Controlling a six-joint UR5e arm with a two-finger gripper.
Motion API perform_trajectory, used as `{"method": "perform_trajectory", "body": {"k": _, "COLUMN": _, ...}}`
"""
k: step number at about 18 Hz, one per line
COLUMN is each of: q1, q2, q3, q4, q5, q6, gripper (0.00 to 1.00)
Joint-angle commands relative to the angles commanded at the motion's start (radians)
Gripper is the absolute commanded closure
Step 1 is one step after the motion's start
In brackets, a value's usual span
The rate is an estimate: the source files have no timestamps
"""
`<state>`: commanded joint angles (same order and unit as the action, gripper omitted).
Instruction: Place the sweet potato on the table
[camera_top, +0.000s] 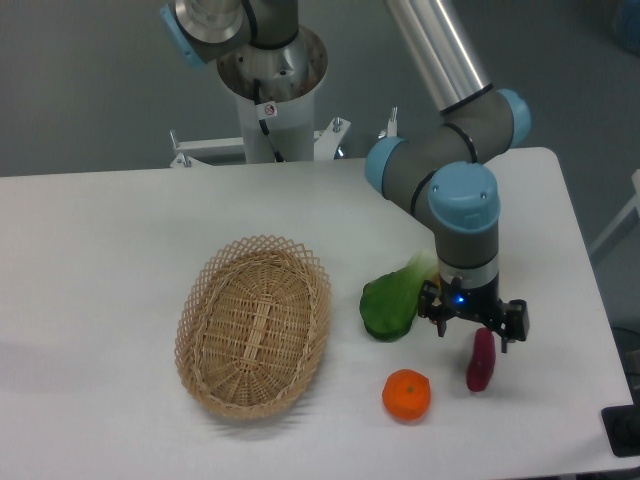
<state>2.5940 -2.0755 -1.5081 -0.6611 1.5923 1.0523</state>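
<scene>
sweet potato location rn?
The sweet potato lies on the table near its front right, just right of the orange fruit, directly below the open gripper.

An oval wicker basket (254, 326) is lying empty, left of everything else. A green leafy vegetable (391, 300) is sitting just right of it, and a round orange fruit (406, 395) is resting below-right of the basket.
</scene>
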Motion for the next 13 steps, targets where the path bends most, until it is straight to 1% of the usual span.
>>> {"method": "perform_trajectory", "body": {"k": 3, "q1": 0.000, "q2": 0.018, "q3": 0.055, "q4": -0.015, "q5": 0.009, "q6": 0.003, "gripper": 0.00}}
{"method": "perform_trajectory", "body": {"k": 4, "q1": 0.002, "q2": 0.029, "q3": 0.065, "q4": -0.027, "q5": 0.015, "q6": 0.011, "gripper": 0.00}}
{"method": "perform_trajectory", "body": {"k": 6, "q1": 0.011, "q2": 0.052, "q3": 0.078, "q4": -0.076, "q5": 0.018, "q6": 0.072, "gripper": 0.00}}
{"method": "perform_trajectory", "body": {"k": 7, "q1": 0.014, "q2": 0.066, "q3": 0.088, "q4": -0.118, "q5": 0.018, "q6": 0.127, "gripper": 0.00}}
{"method": "perform_trajectory", "body": {"k": 8, "q1": 0.032, "q2": 0.083, "q3": 0.095, "q4": -0.171, "q5": 0.020, "q6": 0.190, "gripper": 0.00}}
{"method": "perform_trajectory", "body": {"k": 11, "q1": 0.087, "q2": 0.130, "q3": 0.134, "q4": -0.348, "q5": 0.018, "q6": 0.334, "gripper": 0.00}}
{"method": "perform_trajectory", "body": {"k": 12, "q1": 0.106, "q2": 0.141, "q3": 0.143, "q4": -0.395, "q5": 0.017, "q6": 0.365, "gripper": 0.00}}
{"method": "perform_trajectory", "body": {"k": 13, "q1": 0.133, "q2": 0.153, "q3": 0.143, "q4": -0.429, "q5": 0.015, "q6": 0.400, "gripper": 0.00}}
